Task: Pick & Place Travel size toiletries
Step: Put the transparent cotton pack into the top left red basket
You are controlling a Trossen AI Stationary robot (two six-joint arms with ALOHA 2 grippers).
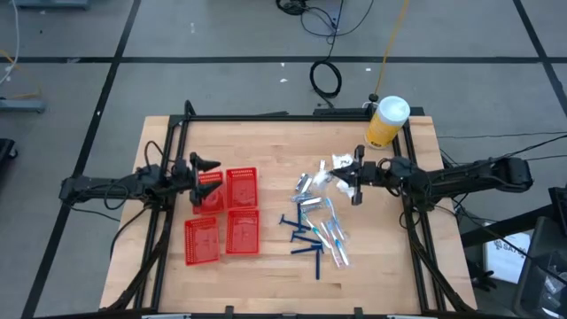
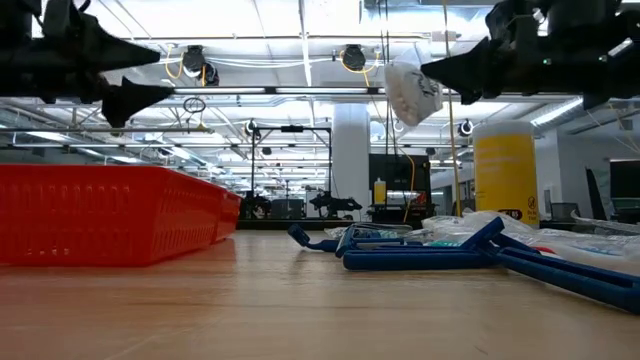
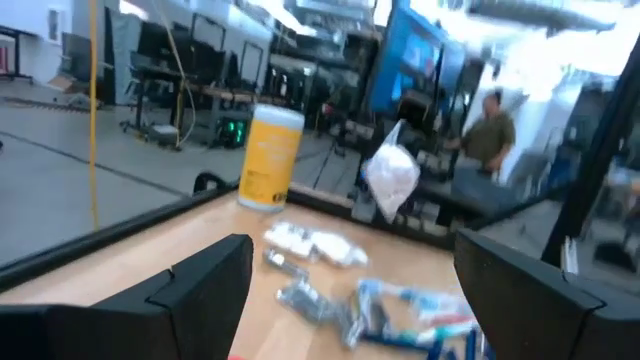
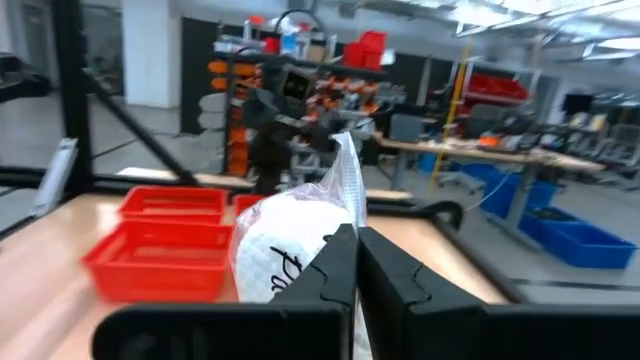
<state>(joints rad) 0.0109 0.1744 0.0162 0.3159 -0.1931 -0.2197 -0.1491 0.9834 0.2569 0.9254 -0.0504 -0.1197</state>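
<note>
The travel size toiletries (image 1: 319, 217) lie in a loose pile right of the table's middle: dark blue razors (image 1: 306, 237), wrapped toothbrushes (image 1: 332, 232), silver tubes (image 1: 308, 184) and white packets (image 1: 341, 162). My right gripper (image 1: 348, 179) hovers over the pile's far part, shut on one white packet (image 2: 412, 90) in clear wrap. My left gripper (image 1: 213, 175) is open, in the air above the far-left red mesh basket (image 1: 208, 188), and touches nothing. In the left wrist view its open fingers (image 3: 210, 275) face the pile and the raised packet (image 3: 390, 175). My right gripper (image 4: 357, 245) pinches the white packet by an edge of its clear wrapper (image 4: 348, 185) between the two shut fingers. The fingers lie about level, pointing toward the table's left. The packet (image 4: 285, 250) is lifted clear of the table and hangs beside and below the fingertips (image 2: 445, 72).
Four red mesh baskets (image 1: 241, 232) stand in a two-by-two block on the table's left half. A big yellow jar with a white lid (image 1: 386, 122) stands at the far right corner. Bare wood (image 1: 266, 151) lies between baskets and pile. People show in the room beyond.
</note>
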